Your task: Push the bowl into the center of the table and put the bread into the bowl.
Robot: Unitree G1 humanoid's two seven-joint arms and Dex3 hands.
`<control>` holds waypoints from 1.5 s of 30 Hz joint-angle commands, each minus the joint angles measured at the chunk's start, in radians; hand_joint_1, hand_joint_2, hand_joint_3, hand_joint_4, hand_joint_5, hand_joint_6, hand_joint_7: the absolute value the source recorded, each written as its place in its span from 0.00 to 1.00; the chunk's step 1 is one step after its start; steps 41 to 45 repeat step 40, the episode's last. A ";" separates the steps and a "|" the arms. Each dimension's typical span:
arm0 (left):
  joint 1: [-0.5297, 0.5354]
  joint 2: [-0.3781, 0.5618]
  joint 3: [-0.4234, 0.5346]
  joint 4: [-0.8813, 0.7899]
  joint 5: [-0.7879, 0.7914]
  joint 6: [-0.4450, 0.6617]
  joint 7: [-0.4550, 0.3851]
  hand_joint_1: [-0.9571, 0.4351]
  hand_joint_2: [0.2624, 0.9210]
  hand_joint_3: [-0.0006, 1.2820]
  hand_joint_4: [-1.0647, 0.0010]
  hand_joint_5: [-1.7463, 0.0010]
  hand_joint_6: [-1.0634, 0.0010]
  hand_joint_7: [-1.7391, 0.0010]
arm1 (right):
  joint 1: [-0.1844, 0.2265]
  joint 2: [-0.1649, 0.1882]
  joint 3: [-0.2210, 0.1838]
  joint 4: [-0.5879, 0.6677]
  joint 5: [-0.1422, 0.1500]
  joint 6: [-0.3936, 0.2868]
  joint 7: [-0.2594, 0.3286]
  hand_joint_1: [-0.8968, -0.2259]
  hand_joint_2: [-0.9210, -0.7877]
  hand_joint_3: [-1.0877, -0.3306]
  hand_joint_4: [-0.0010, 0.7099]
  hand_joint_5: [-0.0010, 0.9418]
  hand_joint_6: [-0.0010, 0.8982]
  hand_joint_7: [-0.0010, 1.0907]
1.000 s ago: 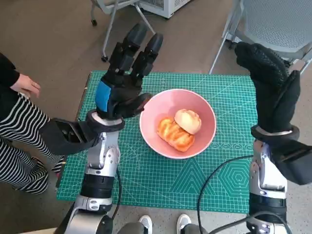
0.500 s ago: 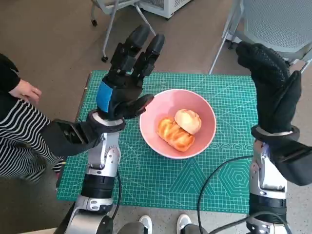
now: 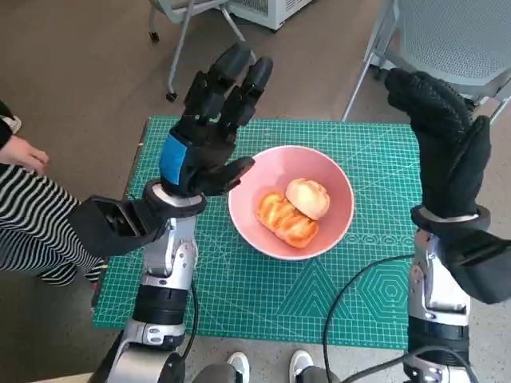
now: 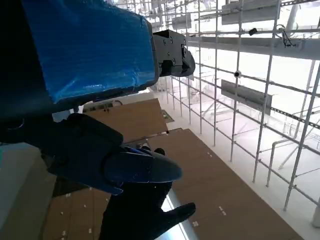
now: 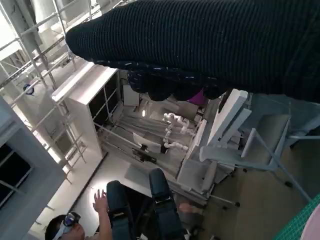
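A pink bowl (image 3: 335, 209) stands near the middle of the green cutting mat (image 3: 263, 295). Inside it lie a long glazed bread (image 3: 286, 221) and a round pale bun (image 3: 308, 197), touching each other. My left hand (image 3: 204, 136) is raised beside the bowl's left rim, fingers spread upward, holding nothing. My right hand (image 3: 444, 140) is lifted at the right of the bowl, fingers apart and empty. The left wrist view shows the left hand (image 4: 100, 125) against a ceiling; the right wrist view shows the glove (image 5: 210, 45) above a room.
A person in striped trousers (image 3: 32, 231) sits at the left, a hand (image 3: 20, 152) near the table's edge. Chair legs (image 3: 180, 44) stand beyond the table and a grey mesh chair (image 3: 447, 40) at the far right. Another person (image 5: 65, 227) appears in the right wrist view.
My left hand has barely moved. The person's hand at the left has pulled back toward the picture's edge. Bowl, breads and right hand are unmoved.
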 commanded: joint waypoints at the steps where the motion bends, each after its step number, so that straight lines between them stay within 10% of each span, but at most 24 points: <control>1: 0.005 0.006 0.004 0.001 -0.001 -0.010 -0.007 0.30 0.98 0.20 0.90 0.99 1.00 0.77 | 0.028 0.003 0.003 0.005 -0.005 0.006 -0.005 0.35 0.00 0.53 0.33 0.00 0.15 0.46; 45: 0.007 0.007 0.002 -0.007 0.004 -0.002 -0.007 0.30 0.93 0.26 0.90 0.99 1.00 0.75 | 0.025 0.007 0.006 0.067 0.011 -0.045 0.016 0.34 0.00 0.53 0.34 0.00 0.15 0.46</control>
